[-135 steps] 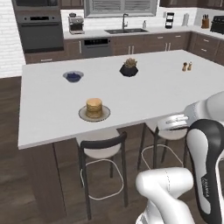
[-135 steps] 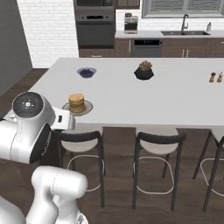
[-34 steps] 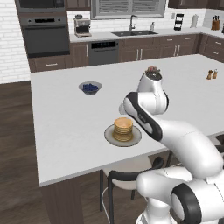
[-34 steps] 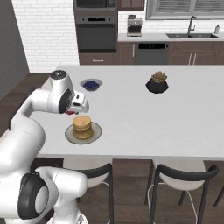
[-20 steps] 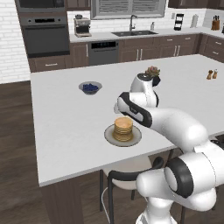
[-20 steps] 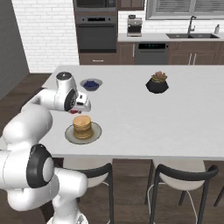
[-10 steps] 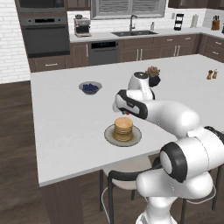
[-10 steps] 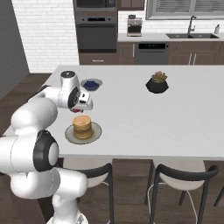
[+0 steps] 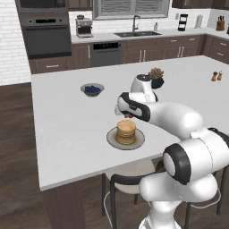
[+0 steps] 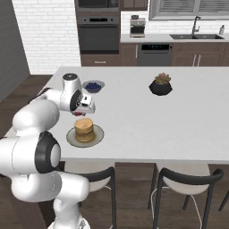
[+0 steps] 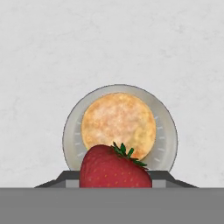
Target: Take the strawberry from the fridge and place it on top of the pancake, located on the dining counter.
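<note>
My gripper (image 9: 120,112) (image 10: 82,112) hangs just above the back edge of the pancake (image 9: 126,130) (image 10: 83,127), a golden-brown stack on a round grey plate (image 9: 136,142) (image 10: 97,136). It is shut on the strawberry (image 9: 119,115) (image 10: 80,112). In the hand view the strawberry (image 11: 114,168) sits red and large between the fingertips (image 11: 65,177), with the pancake (image 11: 118,120) and its plate (image 11: 169,131) straight below. The plate stands near the front of the white dining counter (image 9: 67,125) (image 10: 147,120). The fridge is out of view.
A grey bowl of blue berries (image 9: 92,90) (image 10: 93,86) sits behind the plate. A dark potted succulent (image 9: 156,78) (image 10: 161,85) stands further back. Two small shakers (image 9: 216,76) are at the far right. Stools (image 9: 129,181) (image 10: 183,179) stand at the counter's front edge.
The hand has come closer to the pancake stack while the arm reached out over the counter. The strawberry stays in the grip.
</note>
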Tool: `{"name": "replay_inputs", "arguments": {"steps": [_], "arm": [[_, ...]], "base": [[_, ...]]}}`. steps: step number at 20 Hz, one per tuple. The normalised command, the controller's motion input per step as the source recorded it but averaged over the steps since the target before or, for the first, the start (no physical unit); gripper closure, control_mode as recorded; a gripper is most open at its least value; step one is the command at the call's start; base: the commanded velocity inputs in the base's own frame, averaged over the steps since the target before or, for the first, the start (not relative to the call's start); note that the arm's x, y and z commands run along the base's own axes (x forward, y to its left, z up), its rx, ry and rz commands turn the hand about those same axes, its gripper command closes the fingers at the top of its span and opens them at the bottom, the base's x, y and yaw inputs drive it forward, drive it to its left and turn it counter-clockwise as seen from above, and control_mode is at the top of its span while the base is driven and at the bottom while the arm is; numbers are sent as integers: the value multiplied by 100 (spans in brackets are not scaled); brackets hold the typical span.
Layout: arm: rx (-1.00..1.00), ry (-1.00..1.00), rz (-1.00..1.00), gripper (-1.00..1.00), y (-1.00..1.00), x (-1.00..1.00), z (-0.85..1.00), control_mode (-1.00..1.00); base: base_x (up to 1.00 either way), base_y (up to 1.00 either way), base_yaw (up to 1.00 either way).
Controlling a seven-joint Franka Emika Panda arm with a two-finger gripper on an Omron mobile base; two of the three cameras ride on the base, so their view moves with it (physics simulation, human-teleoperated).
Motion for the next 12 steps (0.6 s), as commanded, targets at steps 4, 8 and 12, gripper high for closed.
{"name": "replay_inputs", "arguments": {"steps": [4,8,12], "arm": [[0,0,0,100,0,1,-23,-100],[0,0,0,100,0,3,-19,-100],[0,0,0,100,0,20,-17,-100]], "base": [[0,0,0],[0,0,0],[0,0,0]]}}
